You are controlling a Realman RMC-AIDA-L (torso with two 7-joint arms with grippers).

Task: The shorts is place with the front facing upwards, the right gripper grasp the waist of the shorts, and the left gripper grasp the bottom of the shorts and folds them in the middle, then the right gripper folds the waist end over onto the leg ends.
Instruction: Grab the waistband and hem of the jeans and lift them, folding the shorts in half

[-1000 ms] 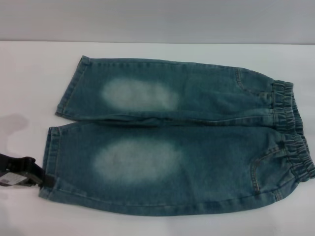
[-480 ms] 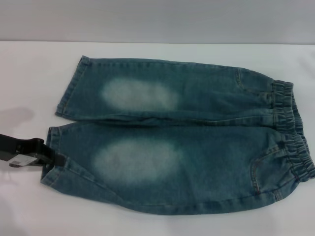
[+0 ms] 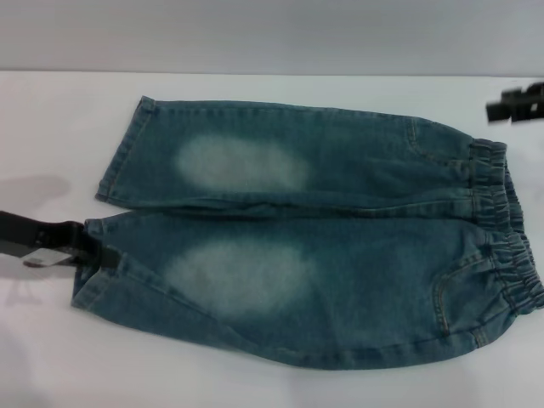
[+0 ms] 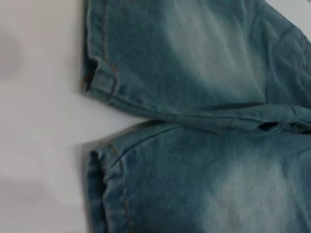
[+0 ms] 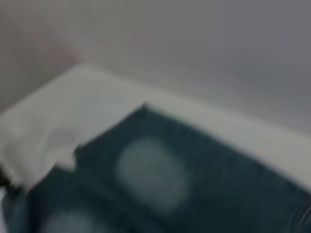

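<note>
The shorts (image 3: 314, 234) lay spread flat on the white table (image 3: 51, 127), filling most of the head view, front side up, with the two legs running across the frame one above the other. The waist (image 3: 510, 229), a dark crinkled elastic band, sat at the right edge of the frame; the leg ends (image 3: 115, 161) lay at the left, the upper hem a little farther right than the lower one. A pale faded oval patch (image 3: 242, 163) showed on the upper leg and another on the lower leg.

The left gripper (image 3: 89, 251) came in from the left edge at mid-height and met the hem of the lower leg, its dark tip lying over the cuff, where the cloth looked slightly lifted and puckered. Its claw was clenched on the denim. The left wrist view looked straight onto both cuffs (image 4: 102, 82), with their orange-tan double stitching and a wedge of white table between them; no fingers appeared there.

The right gripper (image 3: 516, 104) showed only as a dark blurred shape at the upper right edge of the head view, above the waist and apart from it; the state of its claw could not be told. The right wrist view gave a blurred, slanted look at the shorts on the table against the grey wall (image 5: 218, 43).
</note>
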